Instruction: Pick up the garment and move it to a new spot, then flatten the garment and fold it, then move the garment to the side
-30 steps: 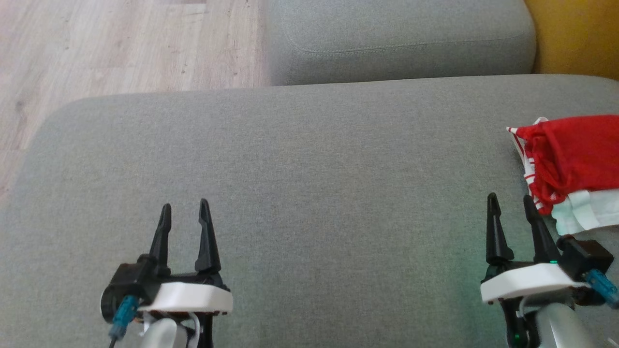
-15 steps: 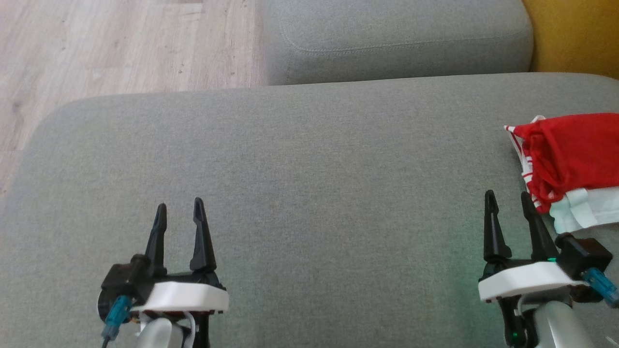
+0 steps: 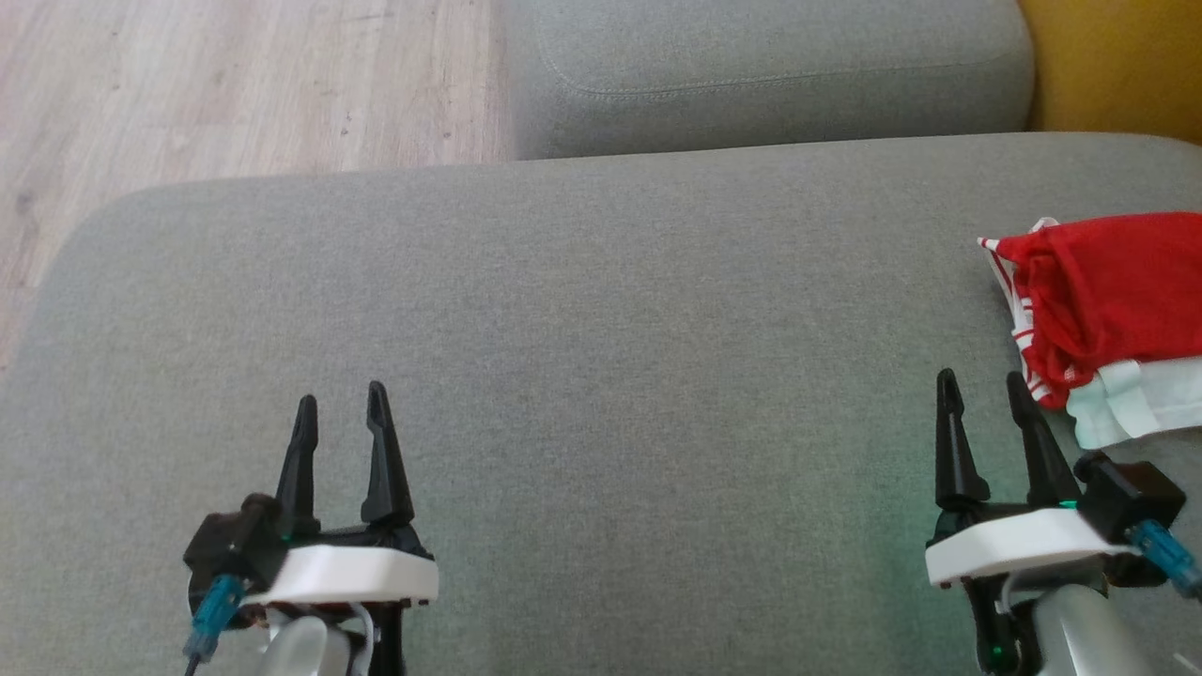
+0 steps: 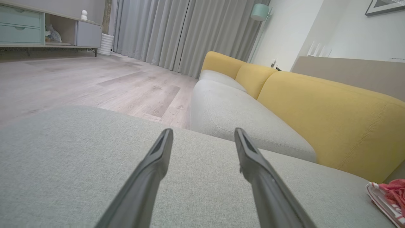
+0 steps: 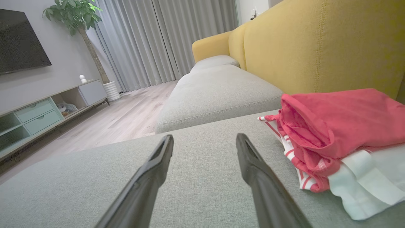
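Grey sofa seat (image 3: 601, 310): broad, with both hands held over its near part.

Garment (image 3: 1108, 300): red over white, bunched, lying at the seat's right edge. It is cut off by the head view's border, so its long axis cannot be told. The striped hem is turned left, toward the seat's middle.

Right hand (image 3: 978, 377): fingers spread wide, nothing held, set just beside the garment's near left corner.

Left hand (image 3: 340, 394): spread wide, empty, well apart from the garment.

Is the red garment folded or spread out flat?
Folded, loosely: the red garment lies bunched in layers over white cloth on the grey cushion.
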